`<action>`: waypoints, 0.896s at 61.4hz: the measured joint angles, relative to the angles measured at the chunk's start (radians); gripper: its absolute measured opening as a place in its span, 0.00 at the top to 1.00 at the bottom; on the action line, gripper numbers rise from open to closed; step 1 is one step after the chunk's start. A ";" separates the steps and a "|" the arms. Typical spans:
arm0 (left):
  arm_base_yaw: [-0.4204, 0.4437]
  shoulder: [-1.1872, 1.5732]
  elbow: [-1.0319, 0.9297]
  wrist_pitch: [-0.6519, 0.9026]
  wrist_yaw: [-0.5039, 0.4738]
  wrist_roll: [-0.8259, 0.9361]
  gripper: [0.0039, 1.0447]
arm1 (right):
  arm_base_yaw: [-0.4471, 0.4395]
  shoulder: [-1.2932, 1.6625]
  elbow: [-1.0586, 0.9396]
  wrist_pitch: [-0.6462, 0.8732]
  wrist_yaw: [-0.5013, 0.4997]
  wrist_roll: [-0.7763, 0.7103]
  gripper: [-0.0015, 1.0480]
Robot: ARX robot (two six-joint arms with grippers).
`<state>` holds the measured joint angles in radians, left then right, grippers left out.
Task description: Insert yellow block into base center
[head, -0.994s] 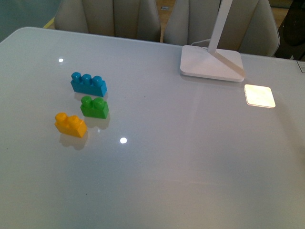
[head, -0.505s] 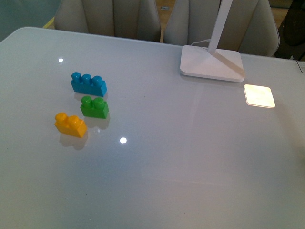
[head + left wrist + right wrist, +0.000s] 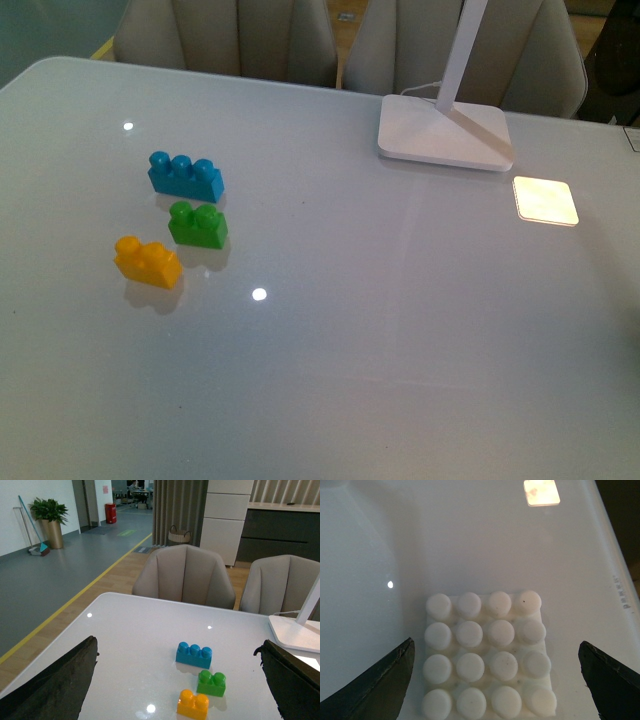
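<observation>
At the right gripper (image 3: 496, 645): your jaws stand wide apart and empty, hanging straight over the base (image 3: 487, 652), which lies flat on the table (image 3: 470, 540), studs up, so the centre studs sit in plain sight for the insertion.
At the left gripper (image 3: 177, 642): spread wide too, holding nothing, and aimed across the table at the three bricks, so you have them framed for a reach.
yellow block (image 3: 148, 261): studs up at about 9 o'clock from the table's middle in the front view, nearest you of the three, its outer sides free for your fingers.
green brick (image 3: 198, 224): at 1 o'clock from the yellow block, close but apart; mind it as you close.
blue brick (image 3: 186, 177): at 11 o'clock from the green brick.
lamp foot (image 3: 443, 131): far off at 1 o'clock, out of the way.
step: pickup not yet begun, by my reading.
</observation>
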<state>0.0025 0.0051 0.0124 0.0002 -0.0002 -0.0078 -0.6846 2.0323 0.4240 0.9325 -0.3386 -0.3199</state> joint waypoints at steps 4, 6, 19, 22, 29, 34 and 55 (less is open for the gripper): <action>0.000 0.000 0.000 0.000 0.000 0.000 0.07 | 0.003 0.070 0.038 0.015 0.007 0.014 0.09; 0.000 0.000 0.000 0.000 0.000 0.000 0.07 | 0.004 0.097 0.055 0.018 0.007 0.018 0.09; 0.000 0.000 0.000 0.000 0.000 0.000 0.07 | 0.004 0.214 0.143 0.046 0.014 0.036 0.09; 0.000 0.000 0.000 0.000 0.000 0.000 0.07 | 0.004 0.232 0.152 0.055 0.013 0.035 0.09; 0.000 0.000 0.000 0.000 0.000 0.000 0.07 | 0.006 0.283 0.170 0.079 0.013 0.031 0.09; 0.000 0.000 0.000 0.000 0.000 0.000 0.07 | 0.007 0.314 0.178 0.094 0.013 0.019 0.09; 0.000 0.000 0.000 0.000 0.000 0.000 0.07 | 0.011 0.394 0.213 0.120 0.034 -0.030 0.09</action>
<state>0.0025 0.0051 0.0124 0.0002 -0.0002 -0.0078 -0.6739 2.4260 0.6369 1.0527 -0.3050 -0.3500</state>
